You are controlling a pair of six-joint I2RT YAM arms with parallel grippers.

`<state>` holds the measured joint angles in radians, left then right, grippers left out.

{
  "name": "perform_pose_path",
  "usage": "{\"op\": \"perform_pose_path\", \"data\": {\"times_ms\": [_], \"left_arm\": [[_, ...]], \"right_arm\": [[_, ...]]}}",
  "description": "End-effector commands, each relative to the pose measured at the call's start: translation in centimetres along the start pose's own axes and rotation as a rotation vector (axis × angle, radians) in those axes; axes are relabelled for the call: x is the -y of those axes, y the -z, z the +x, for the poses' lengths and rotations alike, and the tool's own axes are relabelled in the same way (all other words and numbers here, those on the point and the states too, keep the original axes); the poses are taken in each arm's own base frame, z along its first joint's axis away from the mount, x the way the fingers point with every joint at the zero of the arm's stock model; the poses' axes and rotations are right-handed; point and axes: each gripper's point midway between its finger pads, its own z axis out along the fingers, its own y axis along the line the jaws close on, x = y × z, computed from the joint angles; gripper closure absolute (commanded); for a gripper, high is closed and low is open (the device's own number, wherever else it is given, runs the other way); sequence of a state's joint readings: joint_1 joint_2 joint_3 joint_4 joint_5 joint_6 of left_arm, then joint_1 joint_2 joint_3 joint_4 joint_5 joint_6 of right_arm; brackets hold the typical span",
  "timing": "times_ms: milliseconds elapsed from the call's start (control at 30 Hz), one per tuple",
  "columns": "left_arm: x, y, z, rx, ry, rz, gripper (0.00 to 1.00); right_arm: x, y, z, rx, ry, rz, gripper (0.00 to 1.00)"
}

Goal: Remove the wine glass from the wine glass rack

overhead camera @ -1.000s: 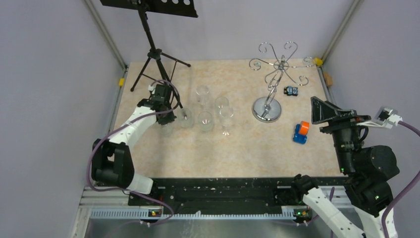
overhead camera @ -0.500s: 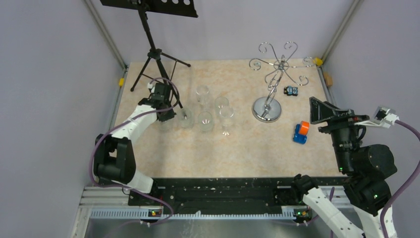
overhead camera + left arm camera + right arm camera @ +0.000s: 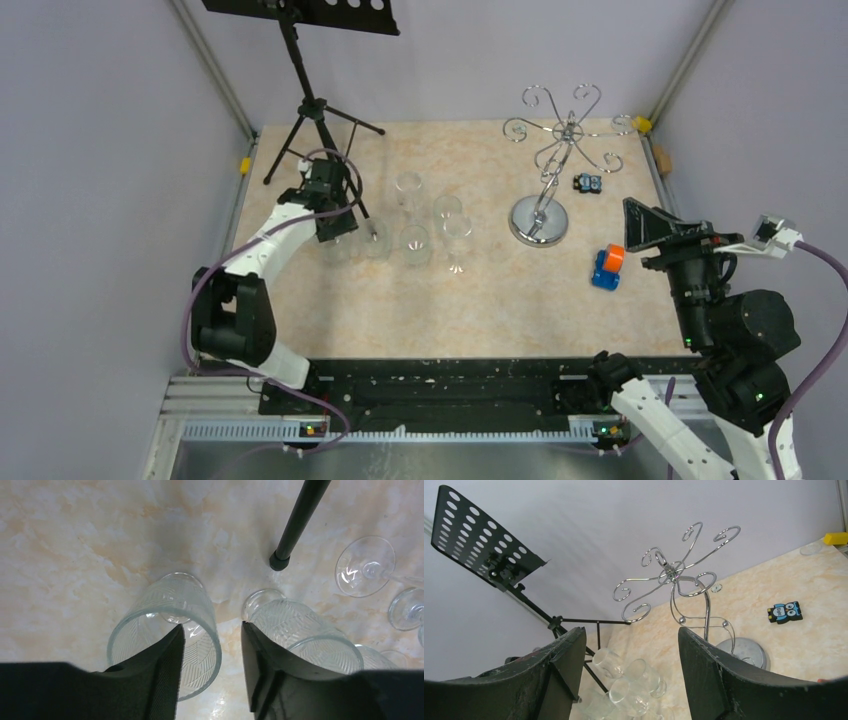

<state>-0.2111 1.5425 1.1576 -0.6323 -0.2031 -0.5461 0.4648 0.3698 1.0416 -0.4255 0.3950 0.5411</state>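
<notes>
The wine glass rack [image 3: 540,221] stands in the upper right part of the top view. It is a shiny chrome wire stand with a flat round disc base, a thin pole and curled scroll arms on top. The wine glasses [image 3: 415,242] are on the beige marble-pattern table [image 3: 500,310]. They are grouped closely together to the left of the rack and apart from it. All are of clear glass, and the plain wine glass [image 3: 457,232] nearest to the rack stands upright on a thin stem.

The left gripper [image 3: 211,628] is over the left end of this group. Its two matte black fingers are spread. In the wrist view the right side of the rim of a patterned wine glass [image 3: 150,617], cut with leaf lines, lies in the gap. I cannot tell if a finger touches it. A second patterned glass [image 3: 305,635] is just beside the right finger. The rubber foot of the black music stand [image 3: 279,560] rests on the table above them in this view.

The right gripper [image 3: 631,630] is raised at the right side, well apart from the rack. Its fingers are wide apart and hold no object. An orange and blue toy [image 3: 607,266] lies below the rack, and a small flat owl figure [image 3: 784,611] lies to the right of its base.
</notes>
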Motion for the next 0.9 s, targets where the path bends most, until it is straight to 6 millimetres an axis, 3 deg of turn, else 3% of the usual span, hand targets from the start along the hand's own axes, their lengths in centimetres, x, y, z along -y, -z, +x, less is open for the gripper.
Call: {"op": "perform_pose_path", "data": {"times_ms": [0,167,200,333,567,700,867], "left_arm": [[-0.2,4.1,-2.8,0.094,0.011,0.017,0.43],[-0.3,10.1,-4.6,0.194,0.013,0.094,0.14],[-0.3,11.5,-4.9,0.221,0.010,0.115,0.12],[-1.8,17.7,-5.6,0.358,-0.023,0.168,0.08],[-6.5,28.4,-5.1,0.640,-0.029,0.211,0.05],[-9.9,32.8,-4.2,0.815,-0.008,0.191,0.06],[-11.9,36.5,-2.6,0.945,0.012,0.234,0.06]], "right_arm": [[-0.9,0.6,-1.4,0.019,-0.025,-0.031,0.32],[-0.8,1.0,-1.9,0.024,-0.012,-0.023,0.32],[-0.7,1.1,-2.1,0.027,-0.004,-0.016,0.32],[0.2,1.9,-3.2,0.032,0.080,0.025,0.31],[4.4,4.5,-6.7,0.087,0.271,0.239,0.29],[5.8,6.4,-8.9,0.129,0.296,0.320,0.30],[6.5,8.4,-10.8,0.182,0.276,0.350,0.33]]}}
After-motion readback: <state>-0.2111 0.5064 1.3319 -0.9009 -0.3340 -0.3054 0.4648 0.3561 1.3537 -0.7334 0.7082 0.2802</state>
